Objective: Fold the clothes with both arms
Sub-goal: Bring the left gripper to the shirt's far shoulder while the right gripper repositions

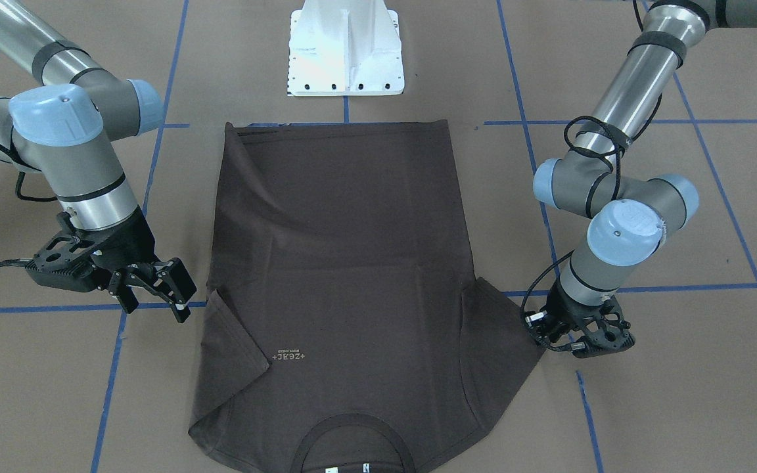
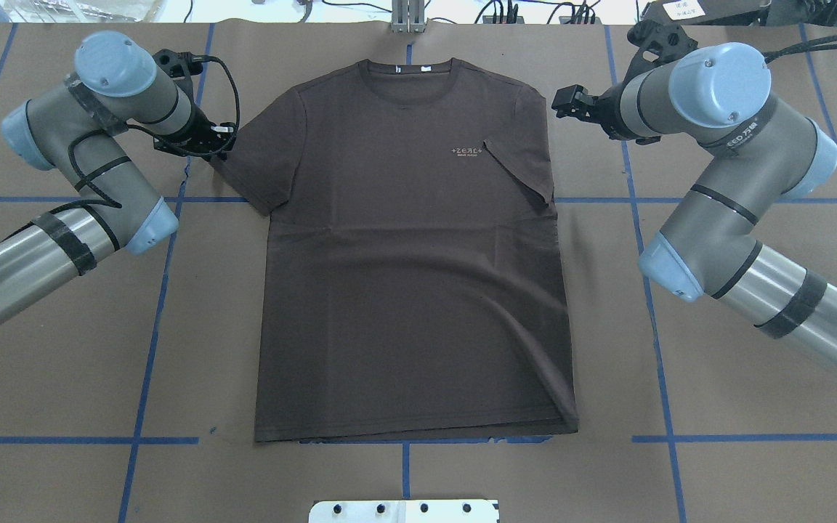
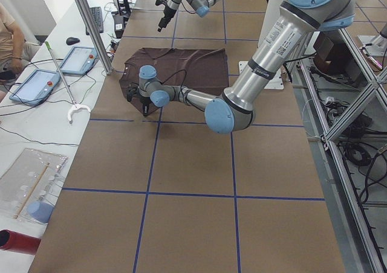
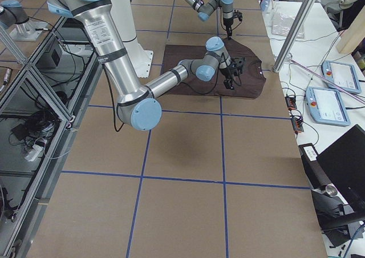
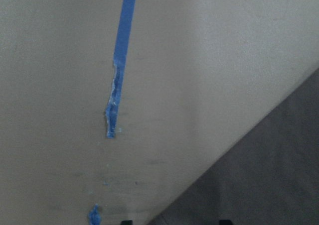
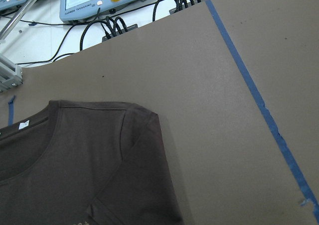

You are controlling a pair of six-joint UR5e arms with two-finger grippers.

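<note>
Brown paper is covering the table (image 2: 62, 363), with blue tape lines (image 2: 150, 319) crossing it in a grid. The dark brown T-shirt (image 2: 411, 290) is lying flat and face up at the middle. Its hem is pointing toward the white base block (image 1: 345, 52) and its collar (image 2: 411, 80) toward the far edge.

The left arm (image 2: 62, 240) is reaching low to the shirt's right sleeve (image 2: 259, 167), which is lying spread out to the side. The right arm (image 2: 738, 211) is hanging clear of the cloth beside the opposite shoulder. The left sleeve (image 2: 524, 171) is lying turned in over the chest, just beside the pale lettering (image 2: 471, 151).

The left gripper (image 2: 208, 138) is sitting down at the outer edge of the spread sleeve. In its wrist view the two tips are showing apart, so the claw is looking unclosed and is grasping nothing. The right gripper (image 1: 156, 310) is hovering above bare paper with its fingers spread wide and holding nothing.

Judging from this, the sleeve-folding step is under way: one sleeve is in and the other is waiting. The next move is calling for the left claw to pinch the thin sleeve edge. It then needs to lift it a little and carry it inward without dragging the body out of square.
</note>
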